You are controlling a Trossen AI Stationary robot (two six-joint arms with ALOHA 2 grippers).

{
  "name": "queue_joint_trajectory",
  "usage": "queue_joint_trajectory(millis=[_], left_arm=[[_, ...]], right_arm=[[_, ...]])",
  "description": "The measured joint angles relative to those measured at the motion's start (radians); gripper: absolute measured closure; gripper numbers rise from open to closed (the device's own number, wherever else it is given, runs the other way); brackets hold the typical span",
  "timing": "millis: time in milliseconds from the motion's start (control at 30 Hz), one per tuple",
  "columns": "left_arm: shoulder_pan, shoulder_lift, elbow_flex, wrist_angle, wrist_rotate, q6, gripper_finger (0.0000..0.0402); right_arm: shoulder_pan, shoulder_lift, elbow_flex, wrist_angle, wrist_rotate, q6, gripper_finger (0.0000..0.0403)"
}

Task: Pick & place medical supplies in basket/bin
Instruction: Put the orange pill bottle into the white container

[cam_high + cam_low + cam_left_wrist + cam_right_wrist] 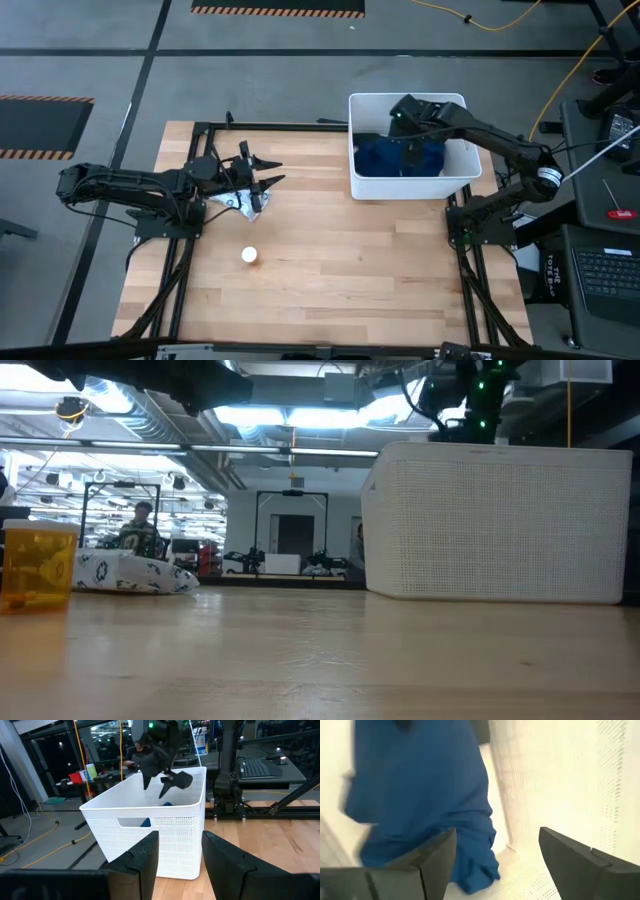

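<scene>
Right tool (pixel 412 150) apart above dark-blue cloth (pixel 400 157) inside tub (pixel 455 186)

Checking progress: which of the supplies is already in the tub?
The dark-blue cloth, lying inside the white tub under the right tool, and a blackish item beside it. The white packet and small round item lie on the table.

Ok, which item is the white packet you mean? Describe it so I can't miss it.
Start at the wooden table and go to its left side, far from the white tub. The packet lies right under the left hand. It is flat, crinkled and printed with dark marks, unlike the small round item lying alone nearby.
</scene>
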Motion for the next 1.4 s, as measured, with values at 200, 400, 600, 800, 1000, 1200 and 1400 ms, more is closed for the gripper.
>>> queue_joint_trajectory(millis=[200, 400, 600, 800, 1000, 1200, 1400], left_arm=[[0.000, 0.000, 0.000, 0.000, 0.000, 0.000, 0.0258], [0.000, 0.000, 0.000, 0.000, 0.000, 0.008, 0.0258], [0.000, 0.000, 0.000, 0.000, 0.000, 0.008, 0.0258], [0.000, 0.000, 0.000, 0.000, 0.000, 0.003, 0.0258], [0.000, 0.000, 0.000, 0.000, 0.000, -0.041, 0.0258], [0.000, 0.000, 0.000, 0.000, 0.000, -0.045, 0.0258], [0.000, 0.000, 0.000, 0.000, 0.000, -0.045, 0.0258]], right_arm=[[0.064, 0.000, 0.102, -0.014, 0.000, 0.051, 0.0128], [0.117, -0.048, 0.169, 0.061, 0.008, 0.052, 0.0220], [0.174, -0.149, 0.170, 0.074, 0.083, 0.096, 0.0379], [0.291, -0.216, 0.170, 0.068, 0.117, 0.167, 0.0393], [0.456, -0.222, 0.143, 0.090, 0.117, 0.238, 0.0397], [0.554, -0.252, -0.006, 0.229, 0.113, 0.238, 0.0400], [0.620, -0.331, -0.167, 0.509, 0.020, 0.212, 0.0401]])
